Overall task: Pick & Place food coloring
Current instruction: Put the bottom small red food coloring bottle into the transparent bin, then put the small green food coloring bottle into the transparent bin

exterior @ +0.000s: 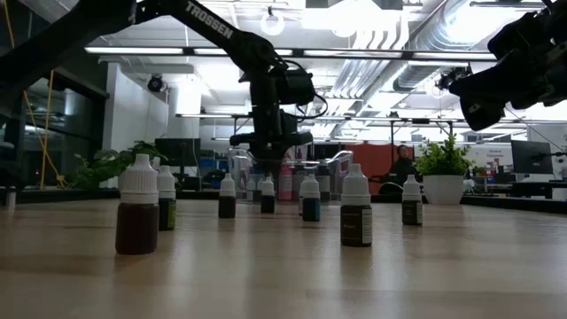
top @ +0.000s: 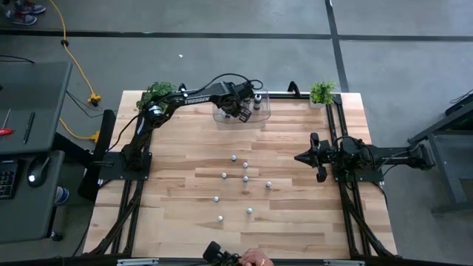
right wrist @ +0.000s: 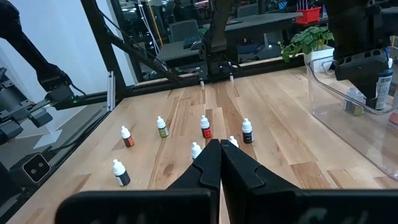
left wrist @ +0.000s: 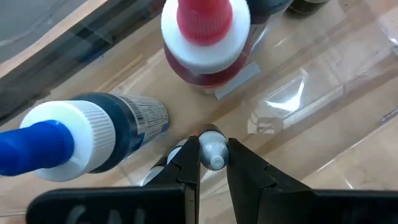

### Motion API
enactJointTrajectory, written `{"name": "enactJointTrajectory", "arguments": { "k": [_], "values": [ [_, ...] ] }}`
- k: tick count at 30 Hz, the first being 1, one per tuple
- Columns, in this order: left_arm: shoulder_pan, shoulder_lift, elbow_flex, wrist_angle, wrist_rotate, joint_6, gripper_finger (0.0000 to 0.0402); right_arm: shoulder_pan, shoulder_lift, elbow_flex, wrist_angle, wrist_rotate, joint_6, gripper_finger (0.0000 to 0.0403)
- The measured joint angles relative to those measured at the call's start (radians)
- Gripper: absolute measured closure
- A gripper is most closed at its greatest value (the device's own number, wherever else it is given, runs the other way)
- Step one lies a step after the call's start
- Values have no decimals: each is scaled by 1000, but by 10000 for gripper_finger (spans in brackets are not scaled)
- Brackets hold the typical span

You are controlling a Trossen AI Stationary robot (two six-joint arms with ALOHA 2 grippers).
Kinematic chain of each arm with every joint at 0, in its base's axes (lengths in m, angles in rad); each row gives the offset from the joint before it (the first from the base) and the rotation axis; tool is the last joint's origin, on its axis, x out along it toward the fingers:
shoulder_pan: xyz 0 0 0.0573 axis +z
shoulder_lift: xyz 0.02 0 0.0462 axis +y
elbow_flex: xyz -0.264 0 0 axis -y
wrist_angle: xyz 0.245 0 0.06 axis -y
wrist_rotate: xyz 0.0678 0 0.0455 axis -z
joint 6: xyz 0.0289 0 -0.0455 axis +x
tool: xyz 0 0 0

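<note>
Left tool (left wrist: 212, 155) clenched on small bottle (left wrist: 213, 150), upright, hanging over clear bin (top: 262, 112); right tool (right wrist: 219, 155) shut, idle.

"TROSSEN" in white letters along left arm (exterior: 213, 27); bottle labels too small to read.
</note>
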Motion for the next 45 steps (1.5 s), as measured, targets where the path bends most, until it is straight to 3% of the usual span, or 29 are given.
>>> {"name": "enactJointTrajectory", "arguments": {
  "k": [18,30,45],
  "values": [
    [7,0,0,1,8,9,359,0,0,0,0,0,0,402],
    [7,0,0,4,5,11,275,0,0,0,0,0,0,402],
    [6,0,0,20,-3,10,271,0,0,0,0,0,0,402]
  ]
}}
